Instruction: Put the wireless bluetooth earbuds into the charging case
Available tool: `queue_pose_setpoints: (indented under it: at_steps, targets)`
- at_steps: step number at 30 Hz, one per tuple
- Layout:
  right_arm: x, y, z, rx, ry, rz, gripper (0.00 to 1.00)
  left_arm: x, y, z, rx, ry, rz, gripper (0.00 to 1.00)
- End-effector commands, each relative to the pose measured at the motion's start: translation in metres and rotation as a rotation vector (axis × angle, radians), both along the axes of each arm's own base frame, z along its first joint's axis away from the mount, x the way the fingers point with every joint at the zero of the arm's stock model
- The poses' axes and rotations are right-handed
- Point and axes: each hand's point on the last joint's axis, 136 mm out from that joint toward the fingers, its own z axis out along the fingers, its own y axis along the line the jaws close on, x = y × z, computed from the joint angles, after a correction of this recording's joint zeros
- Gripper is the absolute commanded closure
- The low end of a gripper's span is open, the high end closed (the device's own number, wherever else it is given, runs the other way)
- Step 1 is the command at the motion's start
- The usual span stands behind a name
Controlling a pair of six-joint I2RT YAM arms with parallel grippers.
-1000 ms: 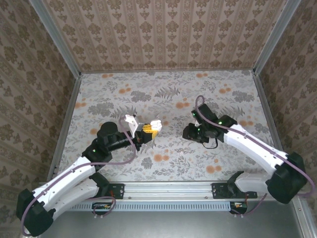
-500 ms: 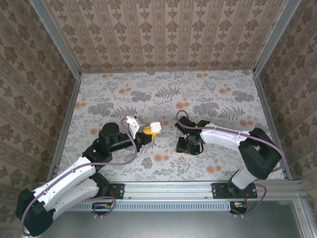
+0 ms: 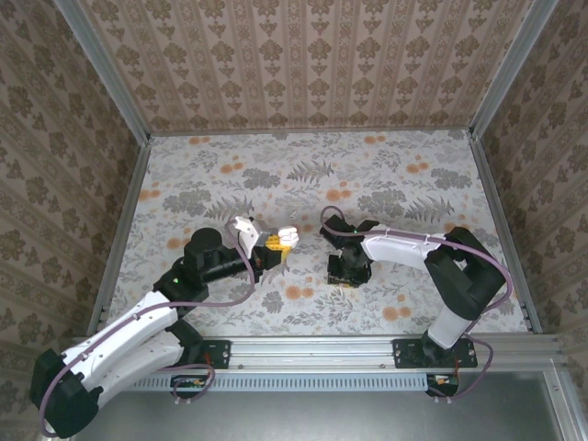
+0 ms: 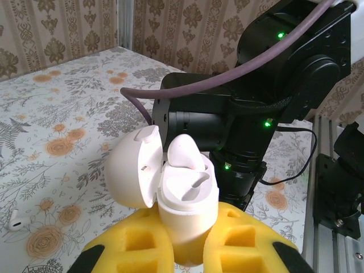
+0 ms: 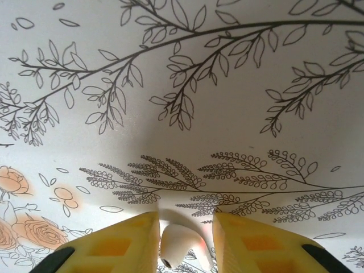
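**Step in hand:** pick-up of the next bud. Its insertion is not yet begun.

**L tool** (image 4: 187,230): yellow fingers clamped on the base of the charging case (image 4: 187,196). The case is held upright off the table (image 3: 303,175), left of centre and nearer the near edge than the far. The lid (image 4: 132,168) is swung open to one side. A seated earbud (image 4: 183,152) stands in one well and looks home, or close to it. The other well looks vacant.

**R tool** (image 5: 185,242): pointing down at the table just right of centre. Fingers are apart w/ a narrow gap, one on each side of the target earbud (image 5: 177,244), which lies on the table between them. A sliver of space shows on one side, so it is prob. not yet pinched.

**Spare earbud** (image 4: 15,219): loose on the table, well apart from the case. I read it as on the far-edge side, approx.

**Next move calls for:**
- Close the R tool on the bud w/o flicking it. It is small, smooth and rounded, so likely to slip.
- Lift it and carry it across to the case.
- Turn it stem down over the vacant well, then lower gently.
- L tool keeps the case steady, mouth up.

**Risk:** nudging the seated bud or the lid on approach.
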Motion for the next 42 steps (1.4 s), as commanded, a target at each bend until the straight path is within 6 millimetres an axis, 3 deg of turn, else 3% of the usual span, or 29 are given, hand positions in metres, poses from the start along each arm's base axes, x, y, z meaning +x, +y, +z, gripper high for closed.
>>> queue_pose_setpoints:
  at_steps: [1, 7, 19, 42]
  targets:
    - [0.012, 0.006, -0.006, -0.007, -0.034, 0.031, 0.71, -0.001, 0.001, -0.002, 0.009, -0.022, -0.002, 1.00]
    - [0.012, 0.008, 0.003, 0.003, -0.048, 0.047, 0.74, 0.000, 0.001, -0.004, 0.012, -0.020, 0.003, 1.00]
    - [0.005, 0.011, 0.017, -0.004, -0.071, 0.148, 0.66, 0.001, -0.003, -0.004, 0.012, -0.003, -0.006, 1.00]
    - [-0.008, -0.001, 0.003, -0.148, -0.001, 0.206, 0.70, -0.001, 0.002, -0.007, 0.014, 0.003, 0.006, 1.00]
